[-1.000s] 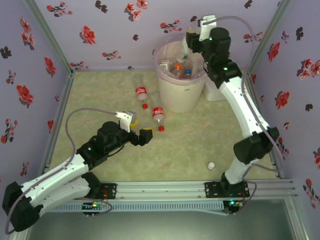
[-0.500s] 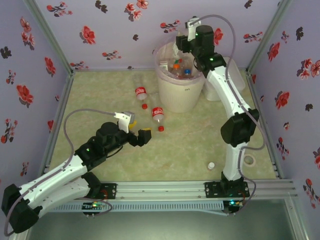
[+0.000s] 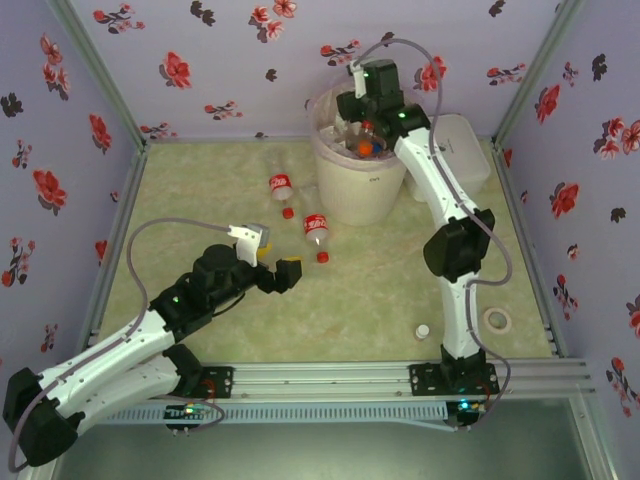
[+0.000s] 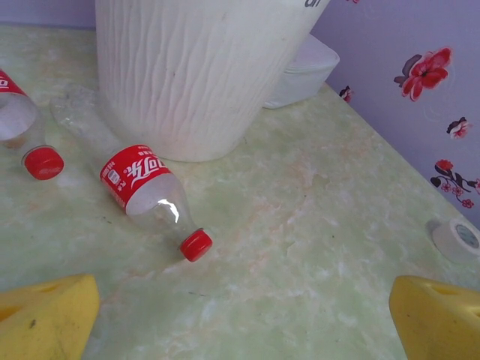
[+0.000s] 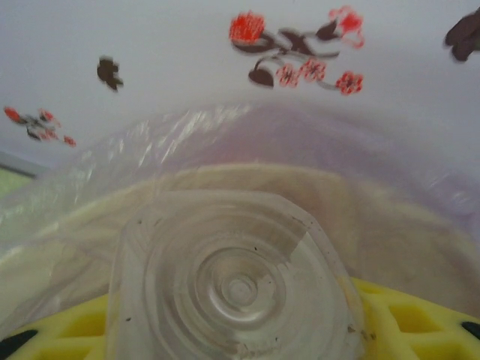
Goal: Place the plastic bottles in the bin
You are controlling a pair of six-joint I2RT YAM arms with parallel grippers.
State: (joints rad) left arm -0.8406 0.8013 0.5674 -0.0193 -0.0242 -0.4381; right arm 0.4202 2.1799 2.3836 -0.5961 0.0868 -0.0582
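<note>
While the right pincer hangs over the bin gripping a clear bottle, two more wait on the bench.
From the wrist, the held bottle's base sits between the yellow fingers above the pinkish bag liner, held over the mouth, I judge, so that letting go drops it inside. The left pincer stands wide and empty, well above the bench and aimed at the red-labelled bottle lying beside the bin's wall, probably the next pick. A second bottle lies just beyond.
</note>
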